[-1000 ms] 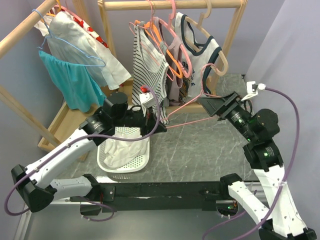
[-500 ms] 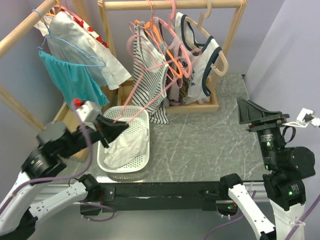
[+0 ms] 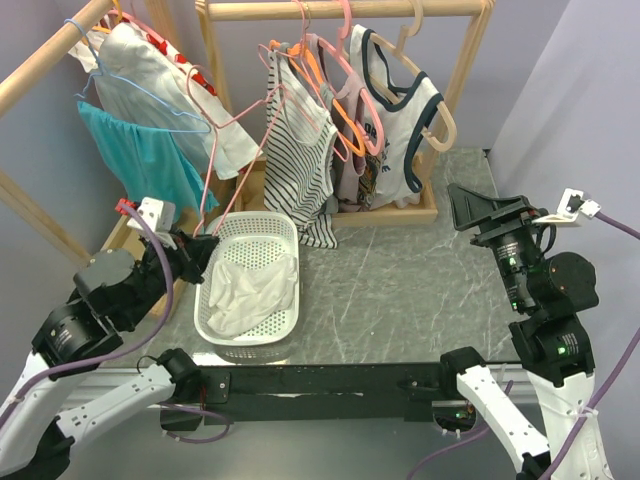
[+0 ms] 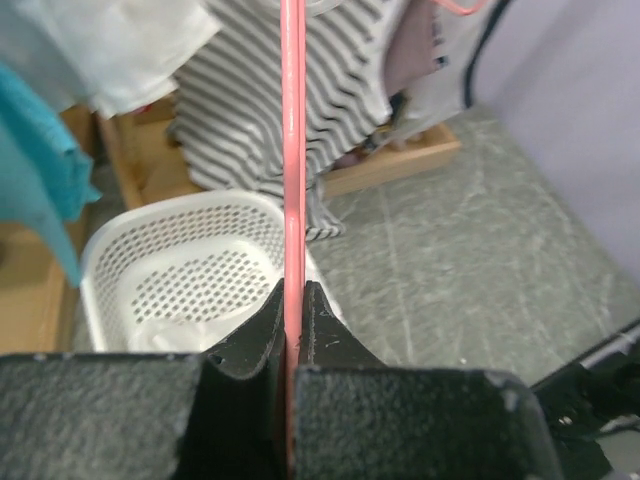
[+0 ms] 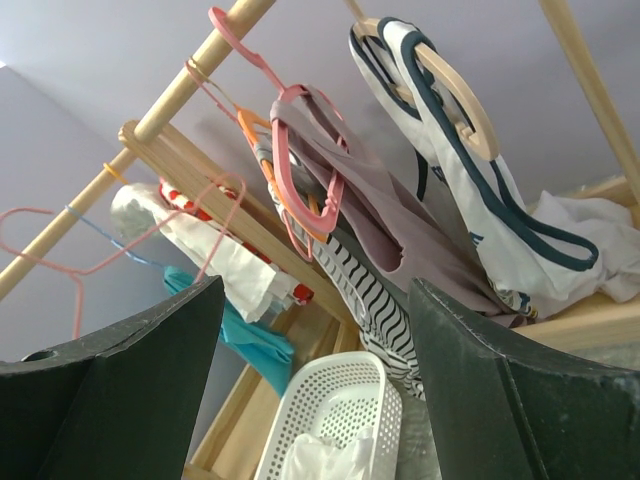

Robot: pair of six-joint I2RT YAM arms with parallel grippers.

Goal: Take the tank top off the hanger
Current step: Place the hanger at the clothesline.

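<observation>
My left gripper (image 3: pixel 205 245) is shut on the lower wire of a bare pink hanger (image 3: pixel 207 180), which rises upright from it beside the left rack. In the left wrist view the hanger wire (image 4: pixel 291 150) runs straight up out of the closed gripper (image 4: pixel 293 290). A crumpled white tank top (image 3: pixel 245 290) lies in the white perforated basket (image 3: pixel 250 220), free of the hanger; it also shows in the right wrist view (image 5: pixel 330 455). My right gripper (image 3: pixel 458 205) is open and empty, raised at the right and facing the racks (image 5: pixel 318 300).
A wooden rack (image 3: pixel 330 10) at the back holds a striped top (image 3: pixel 300 150), a white navy-trimmed tank (image 3: pixel 400 110) and other hangers. A second rack on the left carries a teal garment (image 3: pixel 140 160) and a white one. The basket stands on the grey table's left.
My left arm has swung left and back from the table's middle, carrying the pink hanger, now upright by the left rack. My right arm has drawn back to the right and away from the hanger.
</observation>
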